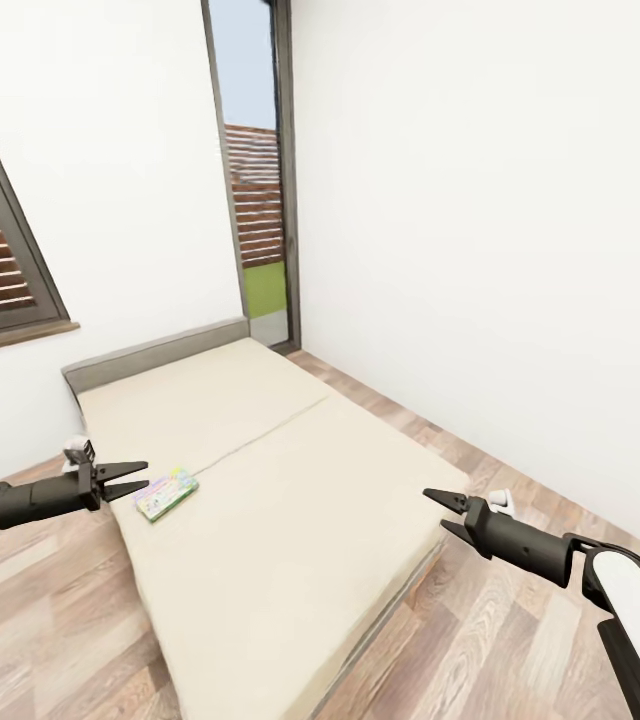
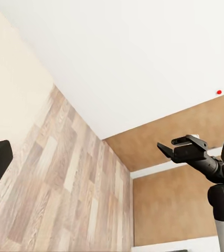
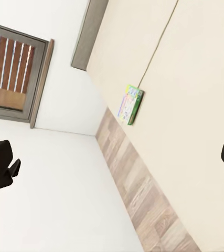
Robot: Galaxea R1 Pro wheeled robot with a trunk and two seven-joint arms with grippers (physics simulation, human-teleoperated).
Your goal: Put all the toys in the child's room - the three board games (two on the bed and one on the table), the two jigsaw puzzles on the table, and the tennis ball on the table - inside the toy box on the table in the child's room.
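Observation:
One board game (image 1: 167, 493), a flat box with a green edge and a pale colourful print, lies on the bed (image 1: 290, 520) near its left edge. In the right wrist view the board game (image 3: 130, 105) rests by the mattress edge above the wood floor. My left gripper (image 1: 136, 478) is open and empty, its tips just left of the box. My right gripper (image 1: 441, 511) is open and empty, held beside the bed's right edge, far from the box. The left wrist view looks across at the right gripper (image 2: 169, 146).
The bed has a dark grey frame, with its headboard (image 1: 155, 352) against the back wall. A window (image 1: 0, 270) is on the left wall and a tall narrow glass door (image 1: 255, 200) stands at the back. Wood-plank floor (image 1: 520, 640) runs along both sides of the bed.

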